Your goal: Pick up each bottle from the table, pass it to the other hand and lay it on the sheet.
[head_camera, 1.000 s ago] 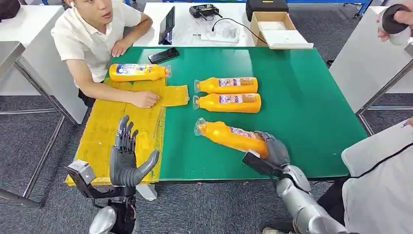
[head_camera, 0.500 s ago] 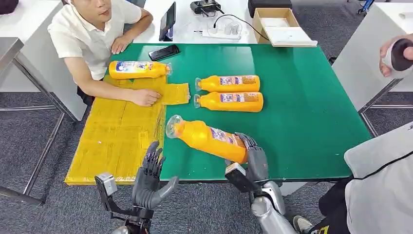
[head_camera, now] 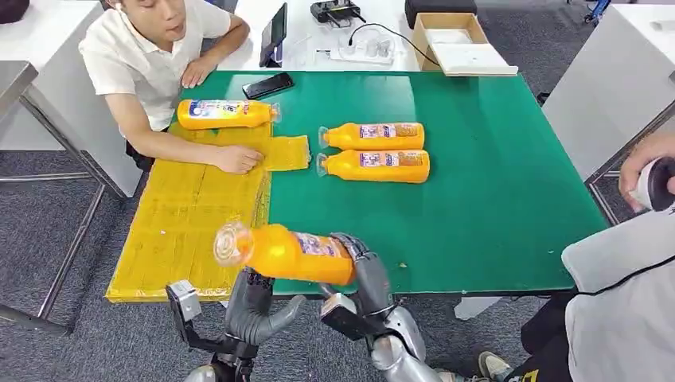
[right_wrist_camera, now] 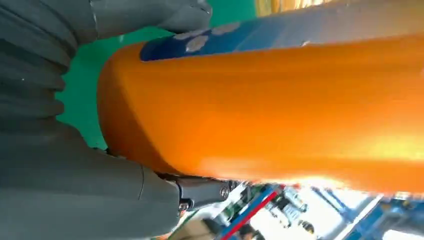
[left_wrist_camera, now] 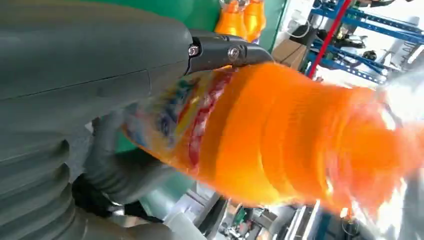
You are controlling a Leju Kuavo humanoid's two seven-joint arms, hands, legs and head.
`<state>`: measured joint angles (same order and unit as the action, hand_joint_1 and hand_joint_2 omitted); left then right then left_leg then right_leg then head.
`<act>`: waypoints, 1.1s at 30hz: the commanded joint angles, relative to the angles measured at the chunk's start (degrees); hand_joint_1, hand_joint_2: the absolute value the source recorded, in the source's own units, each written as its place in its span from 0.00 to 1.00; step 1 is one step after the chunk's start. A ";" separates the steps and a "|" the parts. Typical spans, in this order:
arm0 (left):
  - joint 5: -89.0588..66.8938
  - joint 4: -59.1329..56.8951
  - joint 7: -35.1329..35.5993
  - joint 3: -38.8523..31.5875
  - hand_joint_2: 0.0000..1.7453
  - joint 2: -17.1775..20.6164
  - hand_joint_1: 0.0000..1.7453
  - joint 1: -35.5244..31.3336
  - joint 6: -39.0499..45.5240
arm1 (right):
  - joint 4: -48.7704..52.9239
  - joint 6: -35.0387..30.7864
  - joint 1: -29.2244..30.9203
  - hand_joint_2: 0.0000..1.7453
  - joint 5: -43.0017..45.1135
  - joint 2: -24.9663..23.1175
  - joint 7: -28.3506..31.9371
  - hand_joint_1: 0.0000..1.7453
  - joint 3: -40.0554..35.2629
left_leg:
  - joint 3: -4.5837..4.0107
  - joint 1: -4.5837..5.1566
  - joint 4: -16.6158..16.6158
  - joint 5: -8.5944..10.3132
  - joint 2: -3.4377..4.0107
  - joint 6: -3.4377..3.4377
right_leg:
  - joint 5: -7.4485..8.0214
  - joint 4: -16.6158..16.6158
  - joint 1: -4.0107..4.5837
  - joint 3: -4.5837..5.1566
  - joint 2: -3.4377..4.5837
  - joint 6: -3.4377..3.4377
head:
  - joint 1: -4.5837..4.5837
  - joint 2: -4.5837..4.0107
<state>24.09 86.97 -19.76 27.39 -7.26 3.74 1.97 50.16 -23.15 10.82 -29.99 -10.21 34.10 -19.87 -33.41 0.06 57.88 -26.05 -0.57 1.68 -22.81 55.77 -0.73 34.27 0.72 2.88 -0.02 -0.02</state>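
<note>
Head view, read left to right. A seated person in a white short-sleeved shirt [head_camera: 147,60] at 10 o'clock rests one hand on the yellow rectangular sheet [head_camera: 183,223] covering the left edge of the green-topped counter [head_camera: 493,183]. One orange plastic bottle with a blue-and-white label [head_camera: 225,114] lies on its side at the sheet's far end. At 6 o'clock, the left hand [head_camera: 253,306] is just below the near counter edge, fingers up behind the held bottle and thumb spread to the side; whether it touches the bottle cannot be told. The held orange plastic bottle [head_camera: 286,253] hangs roughly level above the near edge of the counter, clear cap pointing toward 9 o'clock over the sheet's edge. The right hand [head_camera: 362,274] is wrapped around its base end, fingers over the label. Two more orange bottles lie side by side on the green surface near centre: the farther [head_camera: 372,136] and the nearer [head_camera: 376,165], caps toward 9 o'clock. At 3 o'clock, a second person's hand [head_camera: 649,171] holds a dark round object.
</note>
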 commanded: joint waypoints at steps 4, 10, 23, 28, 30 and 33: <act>3.03 -4.14 0.97 -0.92 1.00 -1.24 0.00 -3.71 -0.28 | -12.35 0.02 3.45 1.00 -0.06 -3.13 1.86 1.00 -9.52 | 0.18 -0.05 -0.04 -0.06 0.08 -0.11 | -0.05 -0.04 0.07 -0.18 -0.01 -0.12 | -0.02 0.00; 3.03 -4.14 0.97 -0.92 1.00 -1.24 0.00 -3.71 -0.28 | -12.35 0.02 3.45 1.00 -0.06 -3.13 1.86 1.00 -9.52 | 0.18 -0.04 -0.07 -0.03 -0.04 -0.11 | -0.07 -0.05 0.06 -0.18 -0.15 -0.12 | 0.00 0.00; 4.83 -6.23 1.37 -0.20 1.00 -0.75 1.00 -5.07 0.72 | -6.02 5.50 2.57 1.00 7.59 -3.21 2.24 0.99 -14.02 | 0.07 -0.02 -0.03 -0.02 0.01 -0.07 | -0.04 -0.01 0.03 -0.06 -0.07 -0.08 | -0.02 0.00; 4.83 -6.16 1.37 -0.27 1.00 -0.70 1.00 -5.06 0.73 | -5.40 5.81 2.39 1.00 7.91 -3.20 2.26 0.81 -14.18 | 0.10 -0.02 -0.03 -0.03 0.01 -0.08 | -0.05 -0.01 0.03 -0.08 -0.08 -0.09 | -0.02 0.02; 4.82 -6.16 1.40 -0.43 1.00 -0.70 1.00 -5.07 0.92 | -4.60 6.05 2.00 1.00 8.35 -3.35 2.30 0.58 -14.14 | 0.16 -0.03 -0.04 -0.05 0.01 -0.11 | -0.08 -0.01 0.05 -0.14 -0.10 -0.12 | 0.00 0.02; 5.64 -5.78 2.16 -2.42 1.00 -1.59 1.00 -5.20 1.58 | -1.19 6.07 0.07 0.00 10.62 -2.96 3.61 0.00 -15.93 | 0.16 -0.03 -0.02 -0.07 0.04 -0.11 | -0.10 0.01 0.05 -0.14 -0.08 -0.13 | 0.00 0.00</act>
<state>29.46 84.83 -18.23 25.62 -8.07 1.63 2.16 42.23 -21.40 12.93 -24.68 -13.68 35.82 -27.54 -33.45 0.07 57.88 -26.05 -0.55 1.68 -22.81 55.77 -0.73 34.32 0.73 2.88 -0.02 -0.02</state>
